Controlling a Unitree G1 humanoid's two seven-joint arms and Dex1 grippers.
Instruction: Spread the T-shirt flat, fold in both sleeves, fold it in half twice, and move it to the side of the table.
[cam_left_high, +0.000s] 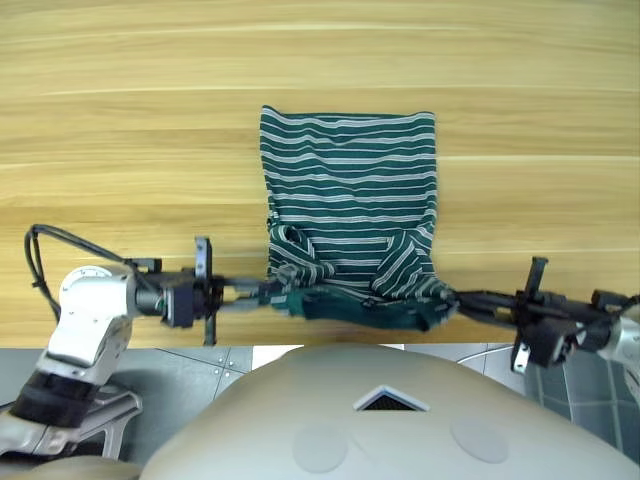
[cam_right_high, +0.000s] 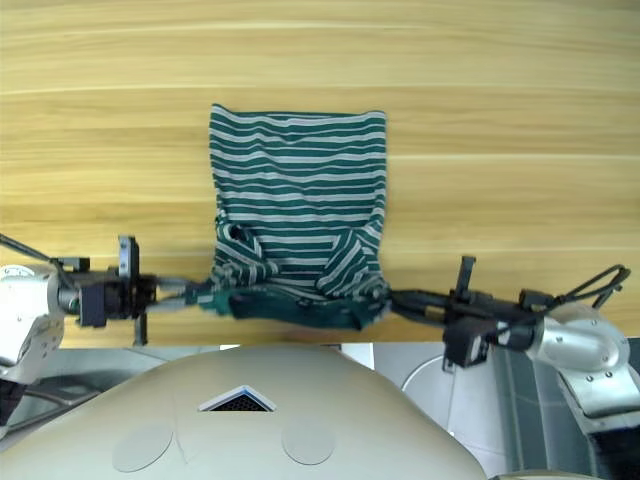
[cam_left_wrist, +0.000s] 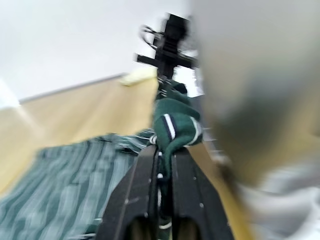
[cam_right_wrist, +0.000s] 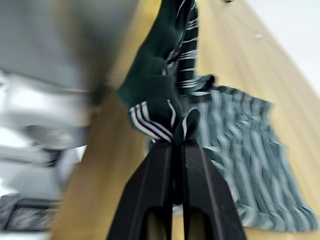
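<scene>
At the near edge of the bench, you are gripping the striped T-shirt: wrist views are showing left claw and right claw pinching bunched cloth, head views its far half lying flat.

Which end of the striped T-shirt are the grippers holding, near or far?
The near end of the T-shirt: the left gripper and right gripper pinch its bunched corners; the far end lies flat on the table.
</scene>
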